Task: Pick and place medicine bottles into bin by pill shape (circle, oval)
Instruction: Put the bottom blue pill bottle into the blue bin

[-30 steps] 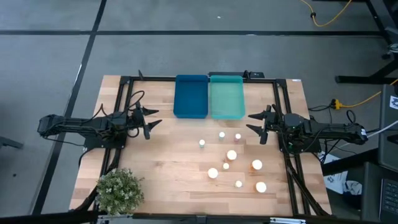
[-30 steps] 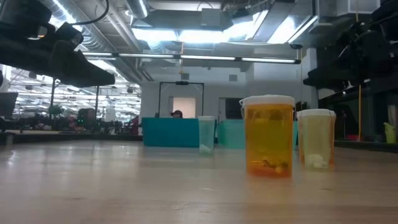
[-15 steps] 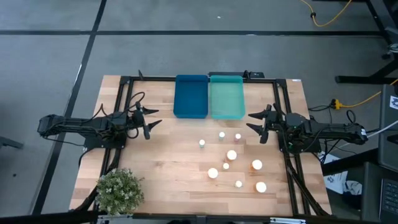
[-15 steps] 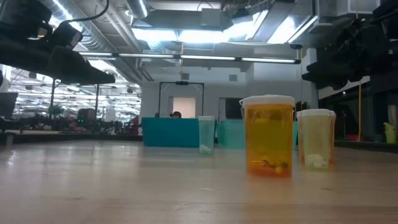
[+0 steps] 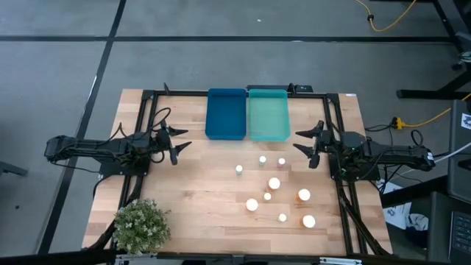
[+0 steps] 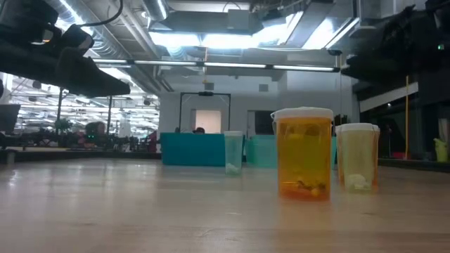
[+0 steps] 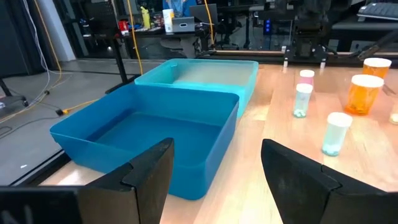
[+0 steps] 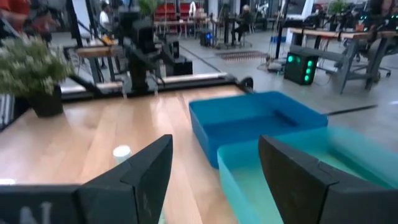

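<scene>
High view: potted plant (image 5: 140,225) near-left corner, well apart from bottles (image 5: 274,183).

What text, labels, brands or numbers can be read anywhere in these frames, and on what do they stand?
No text can be read in any view.
Medicine bottles: no printed label shows on the amber or pale bodies.
Blue bin and teal bin: plain, no markings.
Items on the room's far desks in the left wrist view: too small and blurred to read.
</scene>
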Motion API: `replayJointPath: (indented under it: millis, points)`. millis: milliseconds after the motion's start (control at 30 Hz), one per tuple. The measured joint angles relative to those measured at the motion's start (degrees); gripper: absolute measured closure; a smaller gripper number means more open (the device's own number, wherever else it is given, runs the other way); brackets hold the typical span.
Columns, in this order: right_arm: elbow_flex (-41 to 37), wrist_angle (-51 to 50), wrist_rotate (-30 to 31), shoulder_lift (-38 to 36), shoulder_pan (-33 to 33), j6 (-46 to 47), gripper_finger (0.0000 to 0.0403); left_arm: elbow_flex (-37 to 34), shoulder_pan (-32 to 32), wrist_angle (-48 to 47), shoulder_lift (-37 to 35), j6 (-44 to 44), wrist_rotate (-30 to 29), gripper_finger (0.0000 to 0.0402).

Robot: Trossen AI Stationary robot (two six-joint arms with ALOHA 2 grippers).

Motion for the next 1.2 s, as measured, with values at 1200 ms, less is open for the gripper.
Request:
replayJointPath:
  millis: [1200]
  points:
    - [2.0,-7.0,-0.1,0.0,0.0,9.0,0.0163,0.0,0.0,-0.4,0.0,-14.6,-0.8,0.0168]
